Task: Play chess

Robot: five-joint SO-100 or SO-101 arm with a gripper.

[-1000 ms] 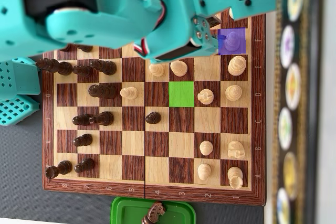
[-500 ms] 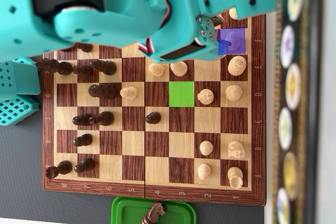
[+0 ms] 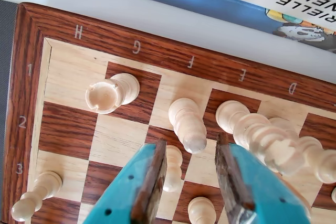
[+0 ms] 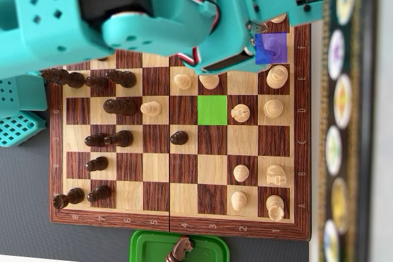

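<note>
Two teal fingers (image 3: 152,182) spread apart above a white bishop (image 3: 187,125) near the chessboard's (image 3: 79,103) far right corner.
Overhead, the piece lies under a purple-tinted square (image 4: 271,48); the gripper (image 3: 191,184) holds nothing.

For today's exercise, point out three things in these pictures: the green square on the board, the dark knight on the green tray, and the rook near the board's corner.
Green square (image 4: 212,109), overhead view, its centre.
Dark knight (image 4: 180,250), overhead view, its body.
Rook (image 3: 108,94), wrist view, its upper body.
</note>
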